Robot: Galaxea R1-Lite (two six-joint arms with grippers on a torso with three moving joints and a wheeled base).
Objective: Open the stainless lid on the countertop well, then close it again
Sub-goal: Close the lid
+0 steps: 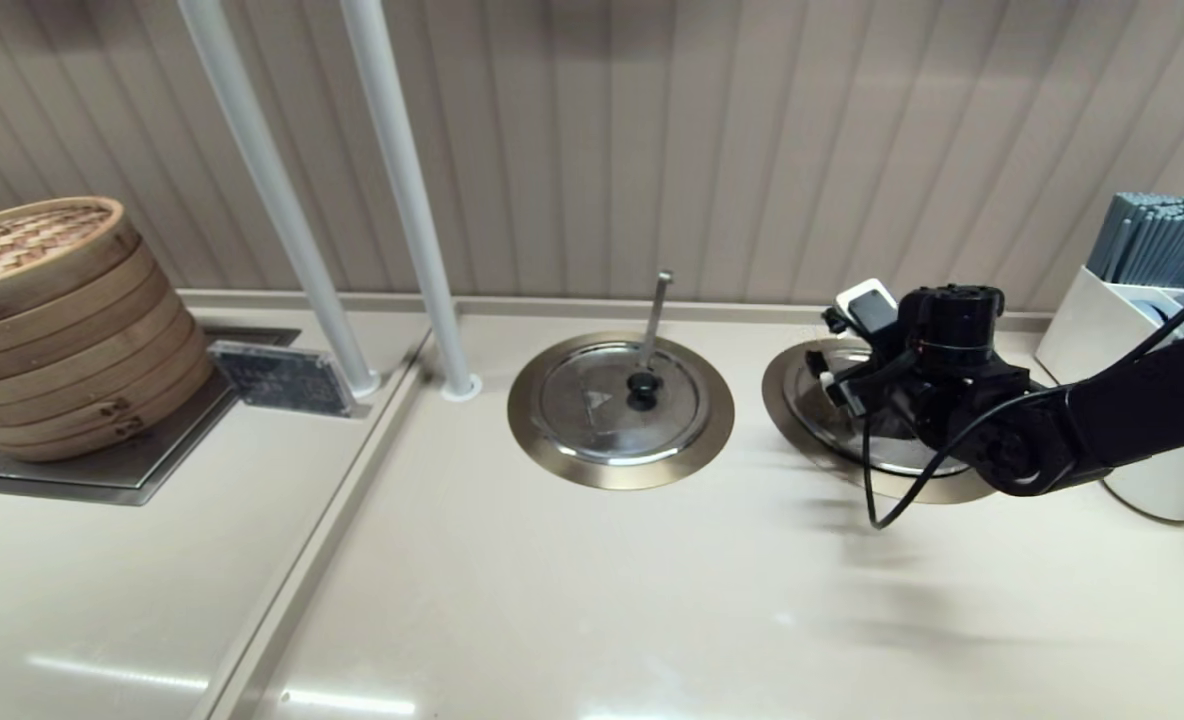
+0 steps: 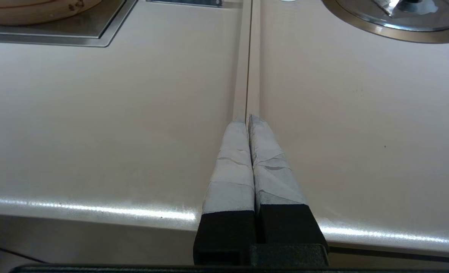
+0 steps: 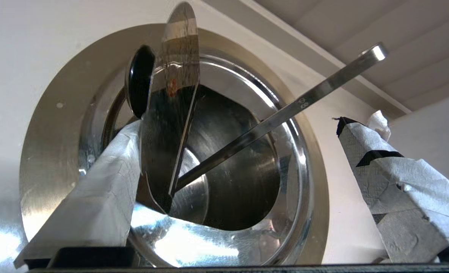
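In the right wrist view the stainless lid (image 3: 171, 113) stands tipped up almost on edge over the countertop well (image 3: 50, 144). Its black knob (image 3: 139, 79) faces one taped finger (image 3: 107, 178), and the lid rests against that finger. The slanting ladle handle (image 3: 304, 100) rises from the dark inside. My right gripper (image 3: 237, 125) is open wide across the well. In the head view it (image 1: 830, 350) hovers over the right-hand ring (image 1: 778, 395), the arm hiding most of it. My left gripper (image 2: 249, 119) is shut and empty, low over the counter seam near the front edge.
The twin lid (image 1: 602, 400) lies flat on the left-hand well, its ladle handle (image 1: 657, 310) nearly upright. Bamboo steamers (image 1: 52, 320) stack at the far left beside a small sign (image 1: 277, 378). Two white poles (image 1: 402, 190) rise behind. A white chopstick holder (image 1: 1142, 300) stands at the right.
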